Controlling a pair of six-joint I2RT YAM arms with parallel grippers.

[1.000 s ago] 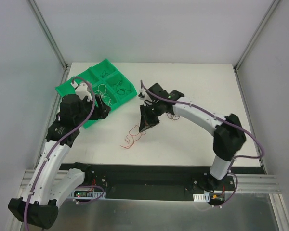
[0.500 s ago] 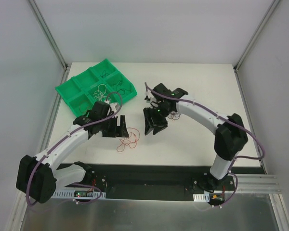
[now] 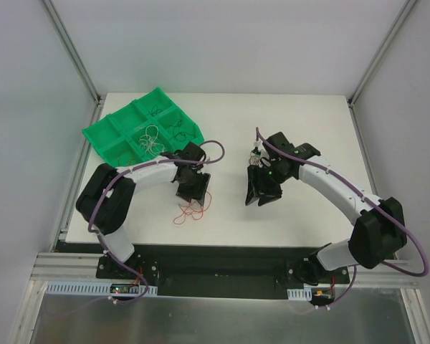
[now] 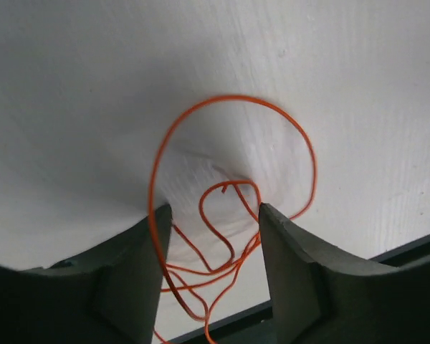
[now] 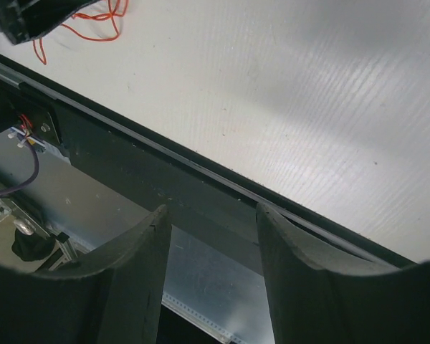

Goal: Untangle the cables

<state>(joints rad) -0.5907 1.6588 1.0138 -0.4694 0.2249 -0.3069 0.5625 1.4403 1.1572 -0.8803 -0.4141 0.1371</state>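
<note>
Since a second ago my left arm has swung off the green tray (image 3: 120, 115) to mid-table, and the right arm has drawn back to the right. The left gripper (image 3: 192, 190) now sits over the red-orange cable clump (image 3: 190, 210), which lies on the white table (image 3: 308, 129) near its front edge. The wrist view shows its fingers (image 4: 129, 279) apart, with curly loops lying between them. The right gripper (image 3: 259, 195) is spread too, holding nothing, well apart from the clump. I judge this to be the reach before a grasp, and next I must close on one strand only. The wire looks thin and springy and crosses itself several times. A white wire (image 3: 152, 137) rests in a tray compartment
</note>
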